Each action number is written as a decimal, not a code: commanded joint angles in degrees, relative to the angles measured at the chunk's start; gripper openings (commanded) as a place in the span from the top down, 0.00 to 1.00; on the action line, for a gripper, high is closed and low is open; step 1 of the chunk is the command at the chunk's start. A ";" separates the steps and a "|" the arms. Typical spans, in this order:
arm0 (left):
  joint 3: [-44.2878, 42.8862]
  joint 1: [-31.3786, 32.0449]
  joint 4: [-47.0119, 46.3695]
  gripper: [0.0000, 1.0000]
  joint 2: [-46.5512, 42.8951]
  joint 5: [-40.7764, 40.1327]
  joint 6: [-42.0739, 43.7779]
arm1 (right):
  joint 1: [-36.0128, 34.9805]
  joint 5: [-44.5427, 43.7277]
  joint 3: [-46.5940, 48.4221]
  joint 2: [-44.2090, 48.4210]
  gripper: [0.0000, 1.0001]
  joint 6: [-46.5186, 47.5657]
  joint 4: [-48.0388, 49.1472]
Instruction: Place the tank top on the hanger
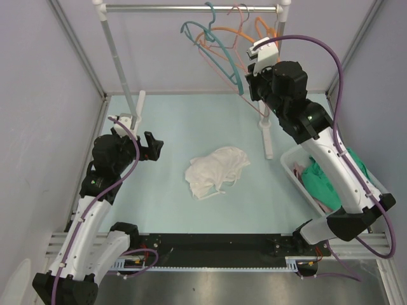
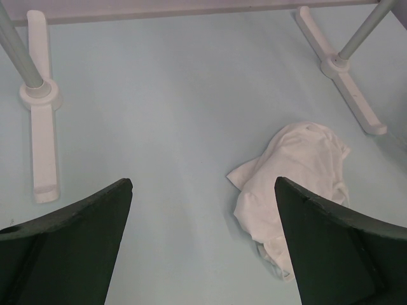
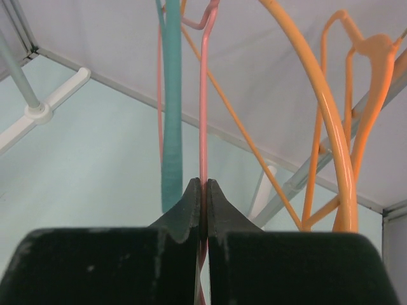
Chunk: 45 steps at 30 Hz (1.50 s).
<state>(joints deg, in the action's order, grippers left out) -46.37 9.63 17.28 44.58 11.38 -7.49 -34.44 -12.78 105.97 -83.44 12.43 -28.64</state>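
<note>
The table (image 1: 191, 121) is carrying the crumpled tank top (image 1: 216, 170), lying ahead-right of the left jaws, which are gaping wide, empty. Meanwhile the right jaws are clamping the hanger (image 3: 204, 95), teal hanger (image 3: 172, 95) crowding their left, orange hangers (image 3: 324, 114) their right.

The teal hanger (image 3: 172, 127) and orange hangers (image 3: 324, 114) hang close beside the pink hanger (image 3: 204, 95), crowding it.
</note>
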 commanded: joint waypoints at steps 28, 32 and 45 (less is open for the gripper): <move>0.67 1.97 -1.19 0.02 0.07 -1.96 0.54 | -0.80 -3.92 -18.96 19.80 1.00 -4.43 -4.22; 0.75 4.95 -1.02 0.02 0.25 -5.56 1.59 | -1.69 -6.20 -21.15 22.79 1.00 -5.91 -9.04; 3.64 25.23 0.48 0.03 2.27 -15.15 -7.17 | -8.18 -8.58 -32.92 35.44 1.00 -14.53 -18.38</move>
<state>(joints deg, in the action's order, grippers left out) -45.34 28.05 17.82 46.68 -0.05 -8.27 -40.12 -18.50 76.88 -51.90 1.89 -44.51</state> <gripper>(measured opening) 0.975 0.025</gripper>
